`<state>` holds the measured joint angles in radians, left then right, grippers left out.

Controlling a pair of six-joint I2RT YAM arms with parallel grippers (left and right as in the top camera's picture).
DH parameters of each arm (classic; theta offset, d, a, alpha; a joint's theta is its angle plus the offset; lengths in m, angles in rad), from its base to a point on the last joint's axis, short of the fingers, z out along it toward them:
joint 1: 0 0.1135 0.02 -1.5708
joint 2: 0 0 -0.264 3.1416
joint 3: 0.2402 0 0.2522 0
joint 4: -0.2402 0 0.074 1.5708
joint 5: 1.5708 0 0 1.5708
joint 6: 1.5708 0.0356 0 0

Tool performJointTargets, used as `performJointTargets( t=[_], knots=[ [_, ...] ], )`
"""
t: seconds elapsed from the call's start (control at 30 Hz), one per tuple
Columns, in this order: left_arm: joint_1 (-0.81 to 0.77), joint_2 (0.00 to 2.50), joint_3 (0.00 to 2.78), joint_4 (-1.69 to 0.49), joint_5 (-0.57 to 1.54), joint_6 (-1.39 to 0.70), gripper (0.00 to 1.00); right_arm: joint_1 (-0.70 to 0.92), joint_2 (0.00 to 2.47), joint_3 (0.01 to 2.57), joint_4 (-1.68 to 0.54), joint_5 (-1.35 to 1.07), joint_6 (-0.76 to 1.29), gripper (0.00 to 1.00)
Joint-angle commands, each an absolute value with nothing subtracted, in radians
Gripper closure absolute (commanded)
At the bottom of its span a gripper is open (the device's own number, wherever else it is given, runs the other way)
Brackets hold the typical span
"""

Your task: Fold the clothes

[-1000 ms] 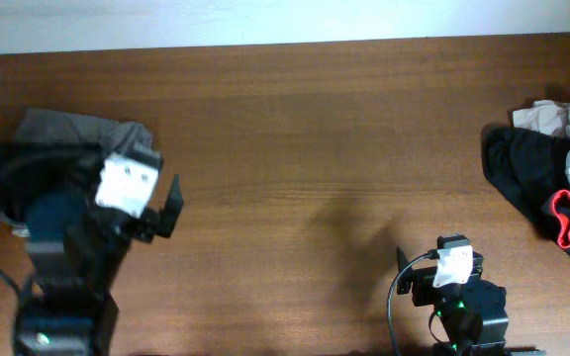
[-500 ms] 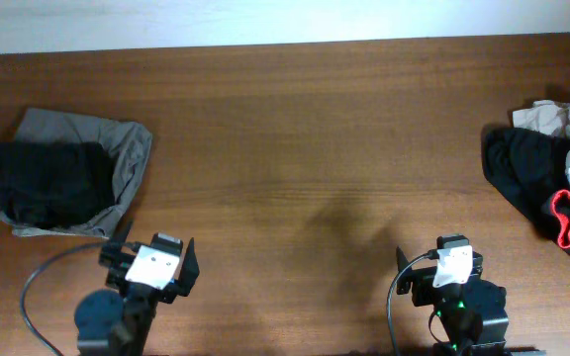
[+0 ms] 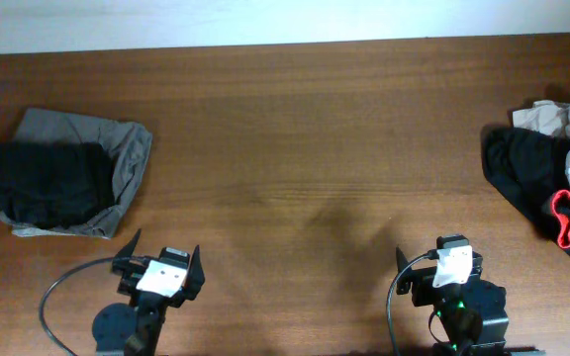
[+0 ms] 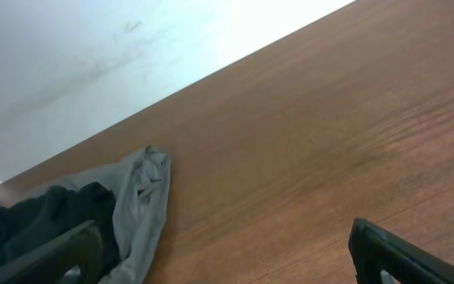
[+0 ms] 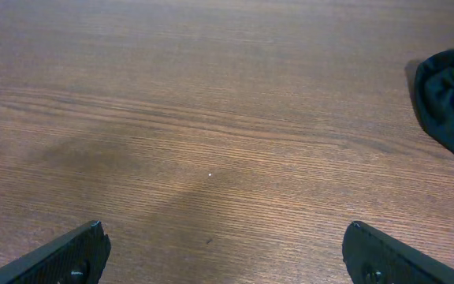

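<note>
Left gripper (image 3: 162,253) nearer front, brown table (image 3: 295,148)

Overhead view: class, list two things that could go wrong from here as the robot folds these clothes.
1. The heap on the right is tangled, with a red-trimmed piece among black and pale cloth, so the open right gripper may lift several garments at once.
2. The folded stack lies not far from the open left gripper; a careless sweep could ruffle it.
</note>
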<state>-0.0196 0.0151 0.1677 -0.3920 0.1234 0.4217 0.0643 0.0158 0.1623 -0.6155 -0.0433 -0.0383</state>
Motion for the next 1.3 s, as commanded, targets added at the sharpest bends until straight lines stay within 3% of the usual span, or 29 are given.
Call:
performJointTargets(
  t=[0.0, 1.27],
  knots=[
    [-0.015, 0.005, 0.117, -0.344, 0.148, 0.405, 0.01, 0.058, 0.006, 0.156, -0.612, -0.049, -0.045, 0.01],
    [-0.015, 0.006, 0.113, -0.36, 0.153, 0.406, 0.01, 0.058, 0.006, 0.156, -0.612, -0.049, -0.045, 0.01]
  ],
)
